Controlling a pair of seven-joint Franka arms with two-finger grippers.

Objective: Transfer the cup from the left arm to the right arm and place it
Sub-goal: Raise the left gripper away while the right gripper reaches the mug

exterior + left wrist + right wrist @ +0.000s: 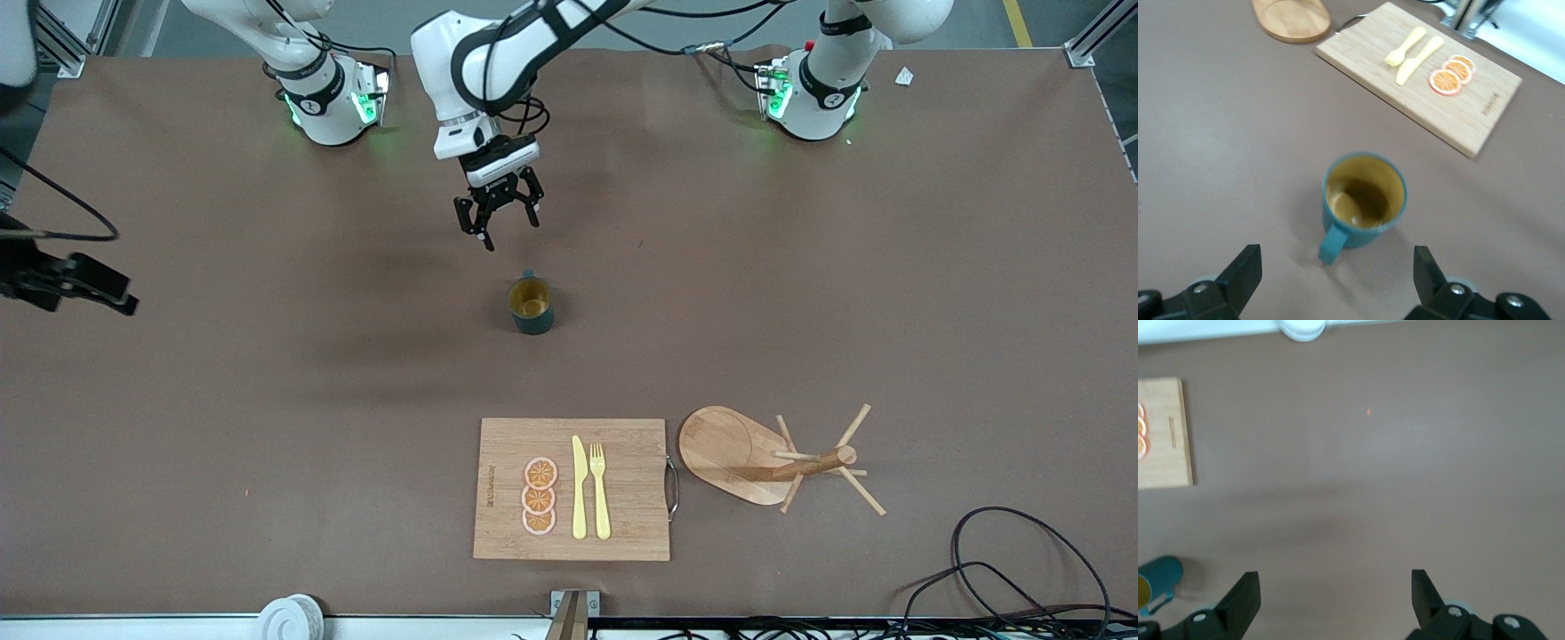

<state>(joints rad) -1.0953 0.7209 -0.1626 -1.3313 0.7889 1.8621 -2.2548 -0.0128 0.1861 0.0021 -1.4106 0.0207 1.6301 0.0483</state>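
Observation:
The dark teal cup (532, 306) with an ochre inside stands upright on the brown table near its middle. Its handle points toward the robots' bases. My left gripper (508, 227) hangs open and empty above the table, just on the bases' side of the cup. In the left wrist view the cup (1365, 193) sits just ahead of the open gripper (1337, 268), with its handle toward the gap between the jaws. My right gripper (102, 298) is up at the right arm's end of the table, open and empty (1333, 587). The cup (1161, 577) shows at the edge of its view.
A wooden cutting board (622, 524) with orange slices (539, 496), a yellow knife (579, 487) and a yellow fork (600, 489) lies nearer the front camera than the cup. A wooden peg stand (765, 458) lies beside it toward the left arm's end. Cables (1005, 569) lie at that front corner.

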